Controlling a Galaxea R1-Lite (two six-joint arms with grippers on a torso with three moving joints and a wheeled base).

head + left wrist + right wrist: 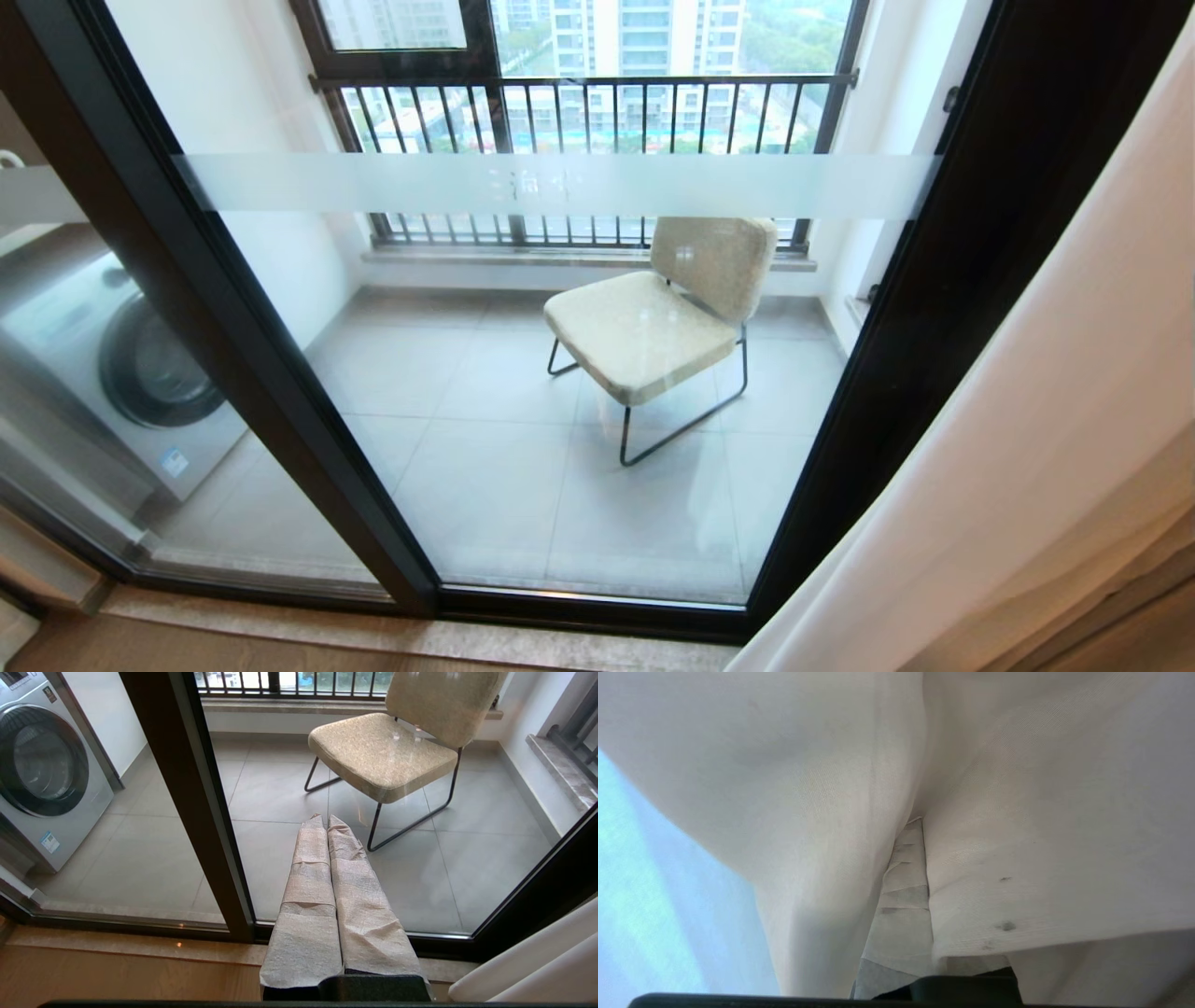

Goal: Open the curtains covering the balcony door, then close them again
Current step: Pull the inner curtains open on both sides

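Observation:
The balcony door (215,308) stands uncovered, its glass panels in dark frames crossed by a frosted band (560,184). The curtains (1074,373) hang bunched at the right edge, white and smooth. My right gripper (920,821) is buried in the pale curtains (784,788), outside the head view. Its jaws are shut; one taped finger (906,882) shows and fabric drapes over the other, and I cannot tell whether any is pinched. My left gripper (325,819) is shut and empty, its taped fingers pointing at the door's lower glass, with a curtain fold (537,961) off to one side.
Behind the glass stand a beige chair (663,317) on black wire legs and a washing machine (131,373) at the left. A black-railed window (579,103) closes the balcony's far side. A stone sill (373,639) runs along the door's foot.

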